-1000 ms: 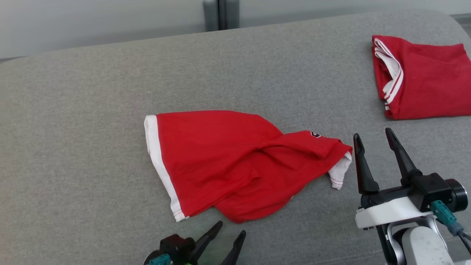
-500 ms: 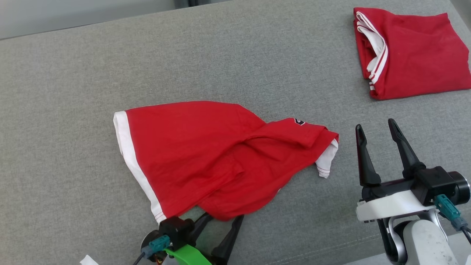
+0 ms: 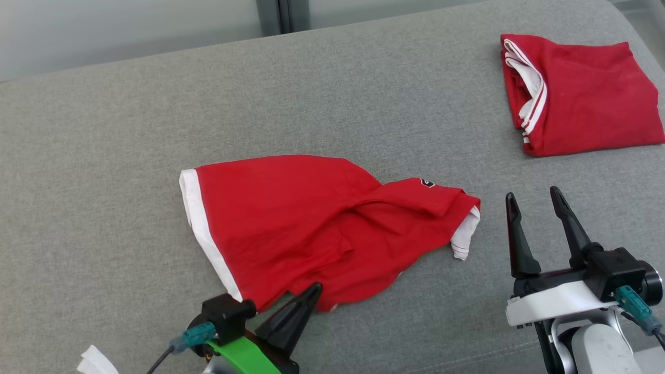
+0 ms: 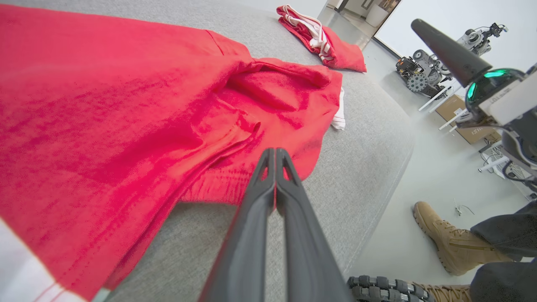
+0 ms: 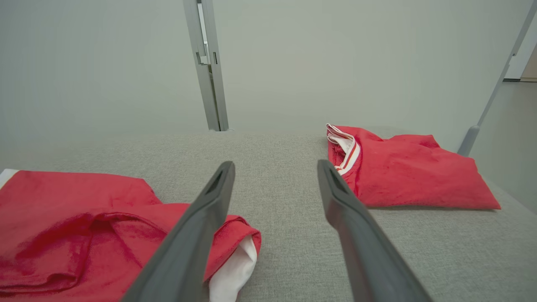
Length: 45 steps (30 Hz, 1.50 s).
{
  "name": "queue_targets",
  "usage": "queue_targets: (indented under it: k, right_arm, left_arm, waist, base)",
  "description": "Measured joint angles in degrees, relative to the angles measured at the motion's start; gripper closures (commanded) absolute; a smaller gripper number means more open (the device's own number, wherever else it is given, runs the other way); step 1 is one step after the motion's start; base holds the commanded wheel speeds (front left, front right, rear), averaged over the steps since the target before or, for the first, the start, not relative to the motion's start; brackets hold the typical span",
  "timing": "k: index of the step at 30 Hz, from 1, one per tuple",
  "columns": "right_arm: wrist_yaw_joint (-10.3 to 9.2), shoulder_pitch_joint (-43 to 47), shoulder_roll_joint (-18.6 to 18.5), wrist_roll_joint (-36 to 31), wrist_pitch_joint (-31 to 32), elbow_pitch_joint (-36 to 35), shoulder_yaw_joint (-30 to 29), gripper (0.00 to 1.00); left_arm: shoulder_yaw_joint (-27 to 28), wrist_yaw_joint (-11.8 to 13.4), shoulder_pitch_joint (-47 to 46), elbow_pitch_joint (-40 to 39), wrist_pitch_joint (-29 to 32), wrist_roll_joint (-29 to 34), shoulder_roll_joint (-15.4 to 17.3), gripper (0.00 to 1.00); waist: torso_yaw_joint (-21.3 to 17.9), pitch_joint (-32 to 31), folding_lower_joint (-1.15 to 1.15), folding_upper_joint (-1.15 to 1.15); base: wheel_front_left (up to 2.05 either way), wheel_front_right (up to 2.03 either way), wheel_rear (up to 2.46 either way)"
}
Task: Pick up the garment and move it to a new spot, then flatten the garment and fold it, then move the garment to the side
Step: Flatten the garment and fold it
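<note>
A: Moved: the left gripper (image 3: 311, 291) had its fingers apart half a second back and they're now pressed together. Head camera shifted too.
B: Shut on what?
A: Nothing, just above the near edge of the crumpled red shirt with white trim (image 3: 291, 223). The red cloth lies beyond the fingers in the left wrist view, so I'd say not pinched.
B: How does the shirt lie?
A: Mid grey fabric cushion (image 3: 156, 114), long axis left-right, white-cuffed sleeve at the right end.
B: And the right gripper (image 3: 535, 200)?
A: Jaws wide, empty, just beside the sleeve end, not touching.
</note>
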Motion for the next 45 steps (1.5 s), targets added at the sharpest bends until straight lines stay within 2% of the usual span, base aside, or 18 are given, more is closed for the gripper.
queue_targets:
  k: [3,9,17,18,19,20,27,36,40,45]
  right_arm:
    - [0.0,0.3,0.0,0.7,0.0,0.4,0.6,0.0]
    - [0.0,0.4,0.0,1.4,0.0,0.9,1.3,0.0]
    - [0.0,3.4,0.0,1.5,0.0,0.9,-0.7,0.0]
    - [0.0,3.9,0.0,1.5,0.0,0.9,-1.0,0.0]
    - [0.0,4.3,0.0,1.5,0.0,0.9,-1.3,0.0]
    - [0.0,4.6,0.0,1.4,0.0,0.9,-1.5,0.0]
    - [0.0,6.2,0.0,0.8,0.0,0.7,-2.2,0.0]
    - [0.0,7.4,0.0,0.6,0.0,0.6,-2.8,0.0]
    - [0.0,7.4,0.0,0.6,0.0,0.6,-2.4,0.0]
    - [0.0,7.3,0.0,0.6,0.0,0.6,-2.0,0.0]
  left_arm:
    - [1.1,0.0,-0.3,-3.6,1.0,-1.1,2.7,1.0]
    - [2.1,1.6,0.5,-6.6,1.9,-2.1,4.4,1.0]
    - [6.4,7.5,6.2,-10.1,0.4,-0.2,4.8,1.0]
    - [7.5,8.6,6.9,-10.3,0.4,0.9,4.8,0.62]
    - [8.9,9.4,7.7,-10.7,0.3,1.5,4.7,0.1]
    - [10.3,9.8,8.6,-11.3,0.2,2.5,4.4,0.0]
    - [21.9,10.7,16.4,-14.8,0.1,9.6,-0.5,0.0]
    - [36.1,5.5,25.6,-15.9,0.1,19.6,-8.2,0.0]
    - [39.0,2.5,27.2,-14.2,0.1,22.6,-11.3,0.0]
    - [39.9,0.7,27.2,-12.6,0.1,24.3,-13.6,0.0]
  waist:
    - [0.6,-1.3,0.0,0.0]
    - [1.4,-3.2,0.0,0.0]
    - [1.9,-5.9,0.0,0.0]
    - [2.1,-6.2,0.0,0.0]
    - [2.3,-6.6,0.0,0.0]
    - [2.5,-7.0,0.0,0.0]
    - [4.3,-9.5,0.0,0.0]
    - [7.5,-11.3,0.0,0.0]
    - [8.8,-11.5,0.0,0.0]
    - [9.4,-10.9,0.0,0.0]
  base:
    - [0.0,0.0,0.0]
    - [0.0,0.0,0.0]
    - [0.0,0.0,0.0]
    - [0.0,0.0,0.0]
    - [0.0,0.0,0.0]
    - [0.0,0.0,0.0]
    - [0.0,0.0,0.0]
    - [0.0,0.0,0.0]
    - [0.0,0.0,0.0]
    - [0.0,0.0,0.0]
